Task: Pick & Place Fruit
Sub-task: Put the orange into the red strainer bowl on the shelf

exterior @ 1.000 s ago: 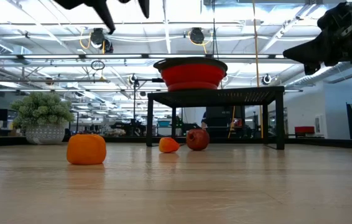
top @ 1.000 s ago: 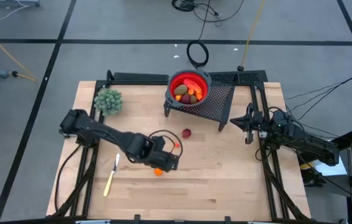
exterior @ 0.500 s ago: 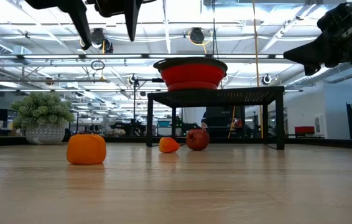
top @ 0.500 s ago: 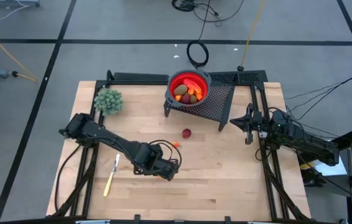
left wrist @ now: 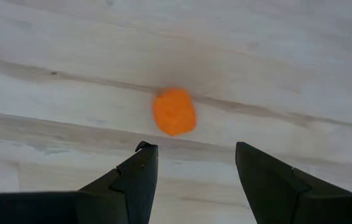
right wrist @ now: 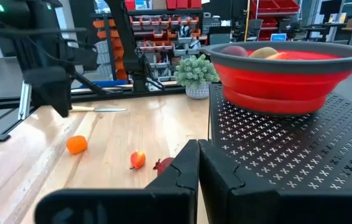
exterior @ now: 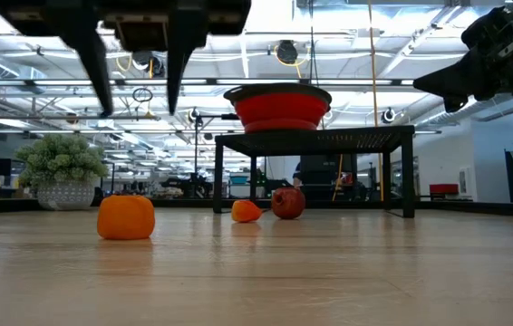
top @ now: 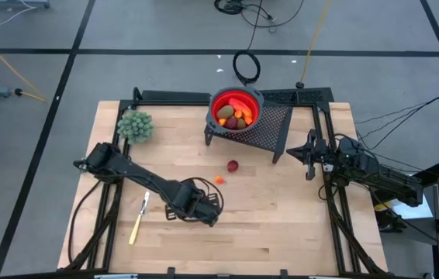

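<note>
A small orange fruit point(left wrist: 174, 111) lies on the wooden table point(top: 281, 209), also seen in the low view point(exterior: 126, 217). My left gripper point(left wrist: 194, 152) hangs open straight above it point(exterior: 138, 109), fingers pointing down, one on either side, touching nothing; in the high view it hides the fruit point(top: 202, 208). A tiny orange bit point(top: 219, 180) and a dark red ball point(top: 233, 166) lie farther back. A red bowl point(top: 235, 108) holds more fruit. My right gripper point(right wrist: 198, 149) is shut and empty beside the stand at the right point(top: 310, 155).
The bowl stands on a black perforated stand point(top: 270, 128) at the table's far side. A green broccoli-like clump point(top: 135, 124) sits at the far left. A yellow-handled knife point(top: 138, 221) lies left of my left gripper. Bare wood lies to the near right.
My left gripper has gone toward the table's near edge and down, and now stands right over the orange fruit, covering it in the high view. The fruit has stayed in place.
</note>
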Controlling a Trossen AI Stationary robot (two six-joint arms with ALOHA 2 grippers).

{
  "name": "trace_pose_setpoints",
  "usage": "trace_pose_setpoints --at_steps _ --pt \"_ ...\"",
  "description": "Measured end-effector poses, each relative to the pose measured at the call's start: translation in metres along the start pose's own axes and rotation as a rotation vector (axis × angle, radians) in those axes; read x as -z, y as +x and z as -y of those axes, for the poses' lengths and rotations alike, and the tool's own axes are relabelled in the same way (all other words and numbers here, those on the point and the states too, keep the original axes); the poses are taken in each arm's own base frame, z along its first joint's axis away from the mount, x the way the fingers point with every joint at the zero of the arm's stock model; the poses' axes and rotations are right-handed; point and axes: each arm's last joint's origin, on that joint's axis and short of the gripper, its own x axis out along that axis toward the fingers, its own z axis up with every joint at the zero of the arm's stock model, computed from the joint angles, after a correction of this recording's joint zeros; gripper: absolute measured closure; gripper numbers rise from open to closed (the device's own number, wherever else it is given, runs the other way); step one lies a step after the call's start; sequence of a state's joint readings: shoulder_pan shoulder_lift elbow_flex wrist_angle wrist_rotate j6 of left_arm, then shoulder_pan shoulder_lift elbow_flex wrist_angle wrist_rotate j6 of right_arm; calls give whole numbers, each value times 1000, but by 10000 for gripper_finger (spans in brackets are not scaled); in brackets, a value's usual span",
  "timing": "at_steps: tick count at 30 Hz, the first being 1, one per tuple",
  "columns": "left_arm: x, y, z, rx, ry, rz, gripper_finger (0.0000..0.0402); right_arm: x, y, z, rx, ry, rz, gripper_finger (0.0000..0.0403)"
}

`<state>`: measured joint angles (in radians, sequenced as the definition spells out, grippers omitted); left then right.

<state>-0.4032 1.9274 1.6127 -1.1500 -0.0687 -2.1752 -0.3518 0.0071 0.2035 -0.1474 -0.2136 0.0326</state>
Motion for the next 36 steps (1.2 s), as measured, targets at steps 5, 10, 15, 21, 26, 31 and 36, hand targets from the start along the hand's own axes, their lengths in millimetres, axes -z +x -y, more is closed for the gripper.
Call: trace_pose_setpoints --at_steps 5,10,15,21,26,31,36 --pt "1 20 -5 -4 -35 -18 187 0 0 0 0 0 0 403" --pt "-4 41 -10 -5 -71 -16 187 0 0 0 0 0 0 403" --pt "-8 58 -13 15 -73 -34 187 0 0 0 0 0 0 403" --pt "-12 70 -15 27 -84 -49 182 0 0 0 0 0 0 403" --pt "-13 71 -15 13 -83 -60 153 0 0 0 0 0 0 403" --pt "-16 71 -14 14 -85 -57 125 0 0 0 1 -1 0 403" --pt "-20 71 -11 13 -63 -54 118 0 0 0 1 -3 0 403"
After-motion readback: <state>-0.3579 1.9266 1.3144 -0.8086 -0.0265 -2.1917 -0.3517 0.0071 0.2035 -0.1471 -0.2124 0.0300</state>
